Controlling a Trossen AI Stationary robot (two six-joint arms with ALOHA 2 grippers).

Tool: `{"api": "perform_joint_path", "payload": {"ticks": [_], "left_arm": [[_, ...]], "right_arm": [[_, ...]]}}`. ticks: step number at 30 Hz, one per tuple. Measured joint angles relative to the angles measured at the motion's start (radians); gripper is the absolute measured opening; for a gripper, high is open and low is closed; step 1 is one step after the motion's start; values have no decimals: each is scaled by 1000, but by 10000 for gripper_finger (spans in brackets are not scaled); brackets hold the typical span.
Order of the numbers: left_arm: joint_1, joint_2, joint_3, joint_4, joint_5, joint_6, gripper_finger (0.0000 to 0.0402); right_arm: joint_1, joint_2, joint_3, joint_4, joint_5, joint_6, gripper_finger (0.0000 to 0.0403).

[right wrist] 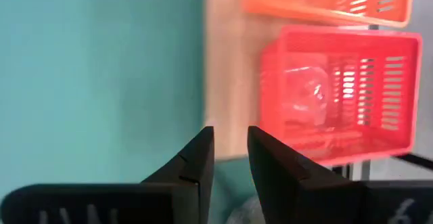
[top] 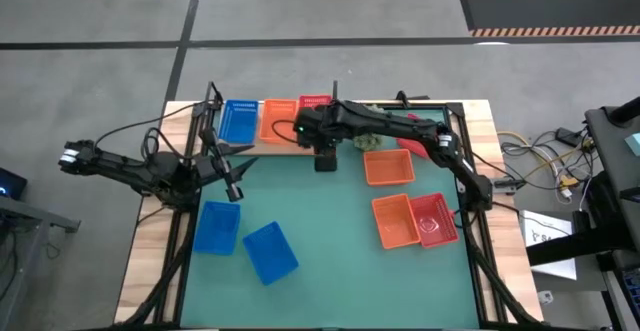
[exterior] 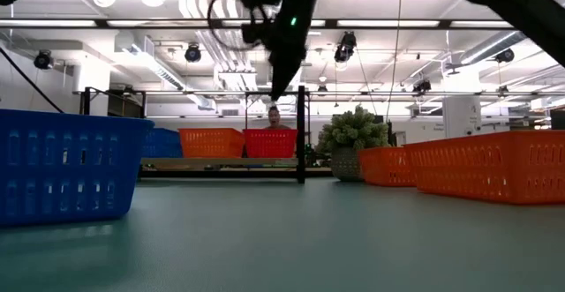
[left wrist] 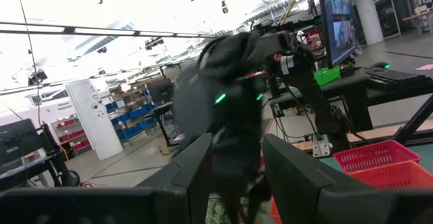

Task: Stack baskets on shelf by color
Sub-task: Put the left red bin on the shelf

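Robotics lab or industrial workshop hall. Open ceiling with exposed pipes and ducts [exterior: 221, 58], hanging spotlights [exterior: 192, 54], strip lighting. Bare grey concrete floor [top: 100, 11] with a black mat edged in hazard stripes [top: 548, 13]. Storage racks holding blue and red bins [left wrist: 128, 112] stand against a far wall. A monitor [left wrist: 336, 17] and keyboard [left wrist: 399, 78] sit on a dark workstation. Loose cables [top: 545, 161] trail beside the bench [top: 150, 231], a wood-edged rig carrying two dark robot arms.
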Motion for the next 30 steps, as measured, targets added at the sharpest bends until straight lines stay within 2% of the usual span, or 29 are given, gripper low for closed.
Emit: {"api": "perform_joint_path", "payload": {"ticks": [4, 9, 12, 16, 21, 25, 28, 30], "left_arm": [[0, 7, 0, 0, 0, -3, 116], [0, 32, 0, 11, 0, -16, 116], [0, 63, 2, 39, 4, -56, 116], [0, 130, 30, 37, 7, -61, 116], [11, 260, 83, 56, 8, -84, 116], [54, 386, 156, 49, 10, -87, 113], [132, 480, 245, -32, 25, -105, 95], [214, 538, 328, -171, 113, -139, 78]], "right_arm": [[62, -70, -31, -78, -70, 39, 52], [172, -195, -170, -26, -101, 98, 29], [244, -305, -339, 105, -101, 129, 21], [320, -478, -627, 364, -96, 166, 13], [379, -696, -987, 699, -92, 187, 11], [392, -828, -1204, 911, -92, 140, 11], [392, -909, -1318, 1012, -91, 109, 11], [386, -954, -1375, 1052, -91, 85, 11]]}}
